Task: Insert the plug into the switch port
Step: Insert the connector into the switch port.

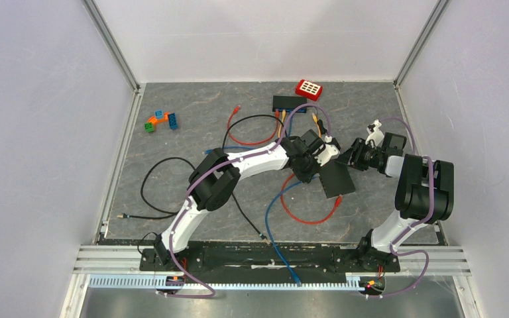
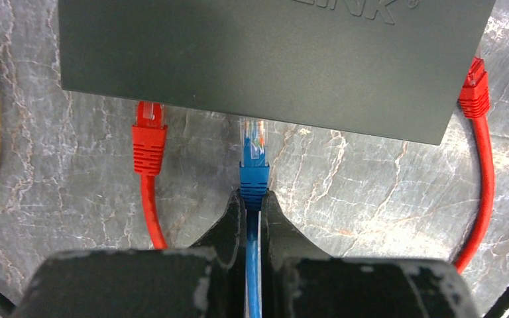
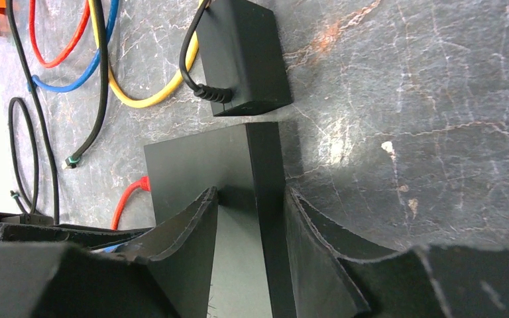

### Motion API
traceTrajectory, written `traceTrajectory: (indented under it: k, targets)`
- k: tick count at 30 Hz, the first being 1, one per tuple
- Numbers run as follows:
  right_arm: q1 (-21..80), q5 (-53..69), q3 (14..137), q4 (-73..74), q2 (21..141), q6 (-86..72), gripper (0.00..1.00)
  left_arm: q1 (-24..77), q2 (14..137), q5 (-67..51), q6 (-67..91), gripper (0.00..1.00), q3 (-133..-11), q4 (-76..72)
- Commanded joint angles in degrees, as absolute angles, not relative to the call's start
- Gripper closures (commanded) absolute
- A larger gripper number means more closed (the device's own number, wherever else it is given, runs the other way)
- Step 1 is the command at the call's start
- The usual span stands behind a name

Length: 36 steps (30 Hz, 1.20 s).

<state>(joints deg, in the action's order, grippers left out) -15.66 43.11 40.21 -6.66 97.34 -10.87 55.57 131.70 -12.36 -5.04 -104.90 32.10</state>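
The switch (image 1: 338, 179) is a flat black box lying mid-table. It fills the top of the left wrist view as a dark slab (image 2: 272, 59). My left gripper (image 2: 253, 195) is shut on the blue plug (image 2: 253, 149) just behind its boot. The plug's clear tip points at the switch's near edge and just reaches it. The ports themselves are hidden under that edge. My right gripper (image 3: 250, 190) straddles the switch's (image 3: 192, 165) opposite edge with its jaws apart, one finger over the top face, the other against the side wall. In the top view both grippers (image 1: 305, 167) (image 1: 352, 158) flank the switch.
A red plug (image 2: 149, 136) meets the switch edge left of the blue one, and another red plug (image 2: 474, 86) lies at its right side. A second black box (image 1: 285, 103) with yellow cables sits behind. Nearby are a red block (image 1: 309, 89), toy bricks (image 1: 160, 121) and a loose black cable (image 1: 152, 192).
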Motion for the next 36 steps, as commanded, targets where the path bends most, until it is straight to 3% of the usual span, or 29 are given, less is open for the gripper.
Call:
traceTrajectory:
  k: [1, 20, 24, 36]
  targets:
    - [-15.41, 45.8, 38.3, -6.83, 97.63, -11.1, 0.57, 55.8, 132.97, -16.57, -0.62, 0.98, -106.17, 34.72]
    - [-15.58, 48.96, 35.55, -7.8, 99.23, -12.31, 0.59, 55.75, 135.67, -15.34, -0.62, 0.98, -109.21, 40.89]
    - [-15.69, 48.79, 35.64, -6.94, 98.85, -11.84, 0.53, 55.71, 135.22, -12.23, -0.59, 0.98, -108.53, 42.21]
    - [-15.65, 48.99, 34.33, -5.99, 98.46, -11.77, 0.59, 55.72, 133.74, -16.36, 1.93, 0.98, -106.51, 38.7]
